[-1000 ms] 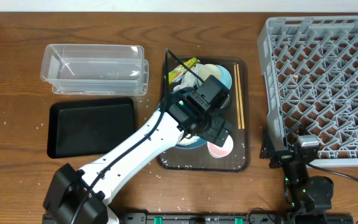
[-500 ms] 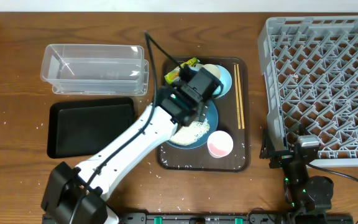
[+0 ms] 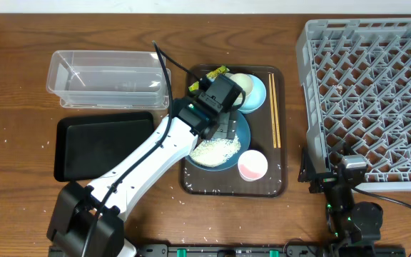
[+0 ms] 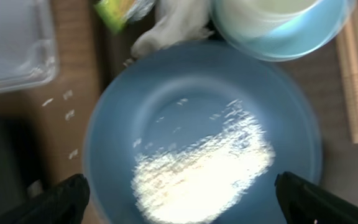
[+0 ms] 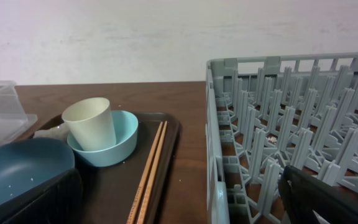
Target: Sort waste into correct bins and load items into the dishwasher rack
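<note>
While the left gripper (image 4: 188, 200) hangs right over the dark-blue bowl (image 3: 242, 128), its jaws are spread wide and it's got hold of nothing. The wrist cam only catches the two dark fingertips down in the bottom corners, with the bowl under them. The rice heap (image 4: 204, 168) sits inside that bowl, toward the robot's side of it, with a few loose grains scattered further up the inside.

That bowl is on the brown serving tray (image 3: 280, 184) with pretty much everything else:
- The light-blue bowl (image 3: 257, 98) is at the far end, touching or nearly touching the big bowl's rim, with the white cup (image 3: 242, 83) standing upright in it.
- The pink cup (image 3: 252, 165) is at the near right, mouth up.
- The chopsticks (image 3: 274, 111) lie side by side along the tray's right edge.
- The crumpled tissue (image 4: 173, 22) and the yellow-green wrapper (image 3: 217, 72) are tucked in the far left corner, just beside the bowls. From above, the arm hides a good chunk of the tissue.

The clear tub (image 3: 109, 78) and the black tray (image 3: 105, 146) sit on the table (image 3: 20, 43) left of the serving tray, tub behind, black tray in front. The grey rack (image 3: 369, 93) takes up the right side.

The right gripper (image 5: 179, 200) is parked low by the rack's near left corner, also wide open with nothing in it — its camera looks across the serving tray at the cup and chopsticks.
</note>
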Motion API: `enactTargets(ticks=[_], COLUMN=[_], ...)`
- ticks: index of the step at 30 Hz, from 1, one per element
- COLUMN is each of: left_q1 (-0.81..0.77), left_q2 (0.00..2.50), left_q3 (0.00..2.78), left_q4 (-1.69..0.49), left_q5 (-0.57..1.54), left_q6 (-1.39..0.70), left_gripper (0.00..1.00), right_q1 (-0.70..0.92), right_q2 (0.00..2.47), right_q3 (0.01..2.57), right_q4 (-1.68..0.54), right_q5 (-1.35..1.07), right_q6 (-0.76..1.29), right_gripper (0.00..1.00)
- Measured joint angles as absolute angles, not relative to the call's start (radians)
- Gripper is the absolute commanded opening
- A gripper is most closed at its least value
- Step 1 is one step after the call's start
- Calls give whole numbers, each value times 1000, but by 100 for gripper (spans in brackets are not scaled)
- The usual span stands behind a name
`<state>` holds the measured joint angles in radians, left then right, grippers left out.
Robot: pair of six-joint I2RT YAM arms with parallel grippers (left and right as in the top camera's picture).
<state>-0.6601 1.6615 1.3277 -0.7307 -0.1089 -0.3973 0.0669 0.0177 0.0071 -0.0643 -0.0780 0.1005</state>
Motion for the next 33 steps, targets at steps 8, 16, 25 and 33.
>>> enactTargets(ticks=[8, 16, 25, 33], left_q1=[-664, -697, -688, -625], left_q2=[1705, 1854, 1765, 1595], left_q3=[1326, 1317, 1315, 1315], left_q4=[-524, -535, -631, -827], left_q5=[-28, -13, -74, -292], left_q6=[-397, -397, -397, -431], left_gripper=[98, 98, 98, 98], right_q1=[67, 67, 67, 67], right_q2=[18, 18, 18, 18], right_q3=[7, 7, 7, 7], right_q4=[-64, -64, -64, -64], right_q5=[-78, -78, -78, -78], right_q6=[100, 101, 100, 100], right_gripper=[99, 99, 99, 99])
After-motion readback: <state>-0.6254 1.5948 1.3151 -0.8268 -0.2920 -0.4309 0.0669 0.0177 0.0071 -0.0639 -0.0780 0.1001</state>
